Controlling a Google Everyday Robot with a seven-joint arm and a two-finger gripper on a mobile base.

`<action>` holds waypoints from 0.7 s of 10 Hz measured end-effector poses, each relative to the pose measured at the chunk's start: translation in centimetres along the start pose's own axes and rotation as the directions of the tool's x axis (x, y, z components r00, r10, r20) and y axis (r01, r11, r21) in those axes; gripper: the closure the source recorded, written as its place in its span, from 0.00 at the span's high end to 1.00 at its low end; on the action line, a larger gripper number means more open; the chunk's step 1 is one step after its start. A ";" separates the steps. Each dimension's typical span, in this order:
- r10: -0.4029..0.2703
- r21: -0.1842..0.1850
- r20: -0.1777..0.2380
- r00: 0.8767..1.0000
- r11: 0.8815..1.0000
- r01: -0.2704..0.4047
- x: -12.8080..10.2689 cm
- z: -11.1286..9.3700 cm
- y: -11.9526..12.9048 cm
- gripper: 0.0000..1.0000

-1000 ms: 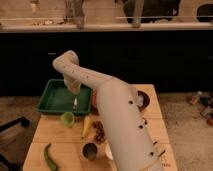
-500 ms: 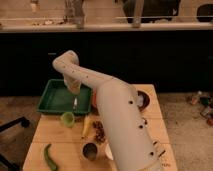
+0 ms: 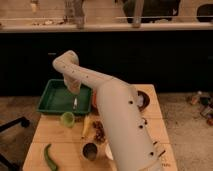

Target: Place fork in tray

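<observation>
The green rectangular tray [image 3: 54, 100] sits at the back left of the wooden table. My white arm reaches over it from the lower right, and my gripper [image 3: 74, 93] hangs above the tray's right half. A small pale fork [image 3: 75, 103] shows just below the gripper, over the tray floor. Whether the fork is held or lying in the tray cannot be told.
A small light-green cup [image 3: 67, 119] stands in front of the tray. A long green pepper [image 3: 50, 157] lies at the front left. A metal cup [image 3: 90, 151], a banana [image 3: 86, 127] and a dark bowl [image 3: 142, 100] are near my arm. A counter runs behind the table.
</observation>
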 end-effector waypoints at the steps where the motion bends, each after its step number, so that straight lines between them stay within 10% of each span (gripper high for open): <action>1: 0.000 0.000 0.000 1.000 1.000 0.000 0.0 0.0 0.0 0.45; 4: 0.000 0.000 0.000 1.000 1.000 0.000 0.0 0.0 0.0 0.76; 7: 0.000 0.000 0.000 1.000 1.000 0.000 0.0 0.0 0.0 0.80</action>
